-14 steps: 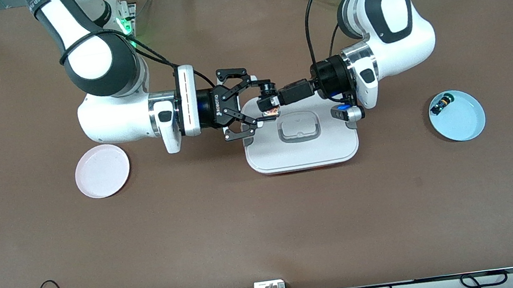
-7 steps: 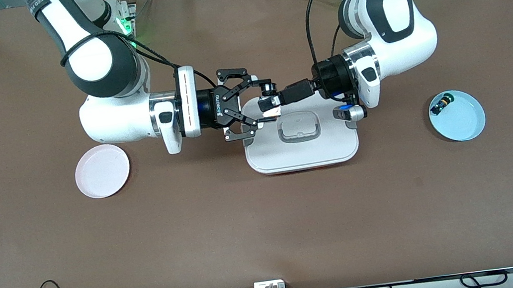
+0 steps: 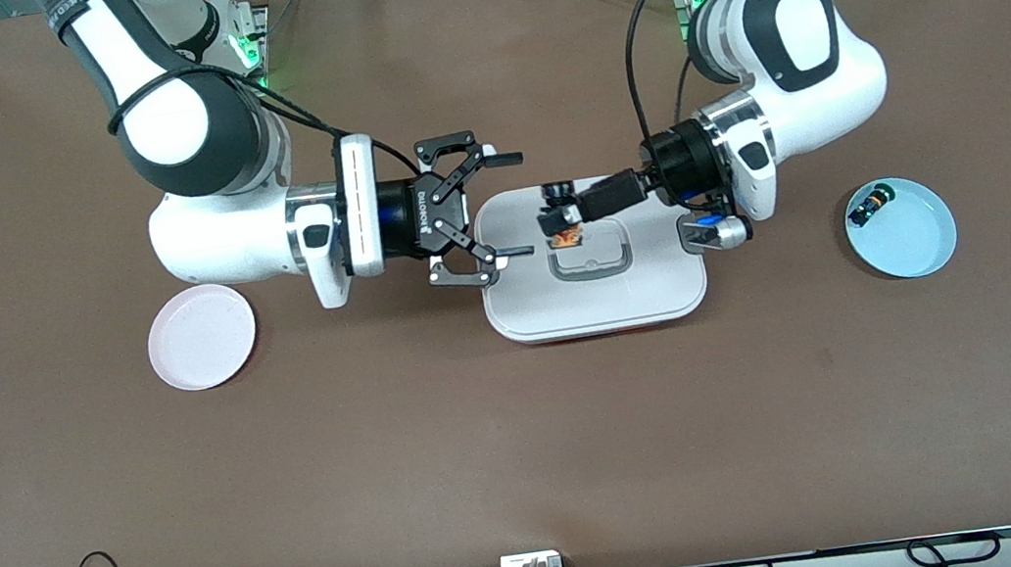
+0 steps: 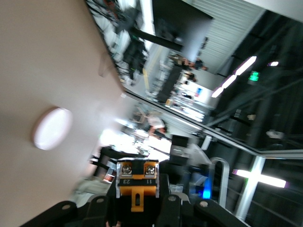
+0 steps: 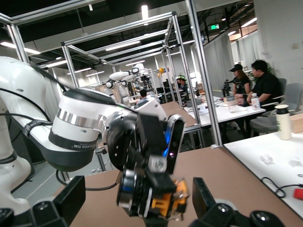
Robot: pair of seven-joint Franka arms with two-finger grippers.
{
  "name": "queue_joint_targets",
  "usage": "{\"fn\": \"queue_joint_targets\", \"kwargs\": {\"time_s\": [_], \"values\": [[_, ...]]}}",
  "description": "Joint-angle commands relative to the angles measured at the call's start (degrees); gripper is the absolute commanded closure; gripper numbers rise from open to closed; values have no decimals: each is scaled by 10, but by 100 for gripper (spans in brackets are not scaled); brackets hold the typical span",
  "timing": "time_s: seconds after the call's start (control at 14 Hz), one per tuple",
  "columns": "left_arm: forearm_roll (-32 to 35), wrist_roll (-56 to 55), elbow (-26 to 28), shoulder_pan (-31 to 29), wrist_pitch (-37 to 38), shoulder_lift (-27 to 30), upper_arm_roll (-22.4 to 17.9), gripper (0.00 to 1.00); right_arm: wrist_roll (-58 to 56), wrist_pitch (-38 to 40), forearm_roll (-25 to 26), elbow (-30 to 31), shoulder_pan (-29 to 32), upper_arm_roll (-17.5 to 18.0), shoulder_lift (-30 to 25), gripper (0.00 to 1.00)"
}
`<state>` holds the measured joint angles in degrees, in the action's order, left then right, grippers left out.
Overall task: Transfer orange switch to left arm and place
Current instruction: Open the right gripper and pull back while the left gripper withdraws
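The left tool (image 3: 558, 214), clamped on the orange switch (image 3: 566, 236), has drawn back from between the right tool's (image 3: 509, 206) spread fingers and now hangs over the box (image 3: 597, 300). Both arms reach in level toward each other. On the bench (image 3: 527, 439): one box, two plates.

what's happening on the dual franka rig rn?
Mid-handover. The left gripper is shut on the orange switch, holding it over the white box. The right gripper is open and level with it, over the box's edge toward the right arm's end of the table, not touching the switch. The pink plate has nothing on it. The blue plate holds a small black switch.
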<state>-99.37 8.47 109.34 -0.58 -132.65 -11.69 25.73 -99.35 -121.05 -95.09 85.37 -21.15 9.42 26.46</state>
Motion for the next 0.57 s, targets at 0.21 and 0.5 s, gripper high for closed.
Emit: {"fn": "queue_joint_targets", "kwargs": {"time_s": [0.21, 0.5], "values": [[362, 5, 80, -57, 159, 28, -123, 100, 34, 41, -4, 58, 84, -2, -22, 0], [656, 27, 75, -87, 206, 24, -172, 100, 188, 35, 80, 95, 120, -2, -49, 0]]}}
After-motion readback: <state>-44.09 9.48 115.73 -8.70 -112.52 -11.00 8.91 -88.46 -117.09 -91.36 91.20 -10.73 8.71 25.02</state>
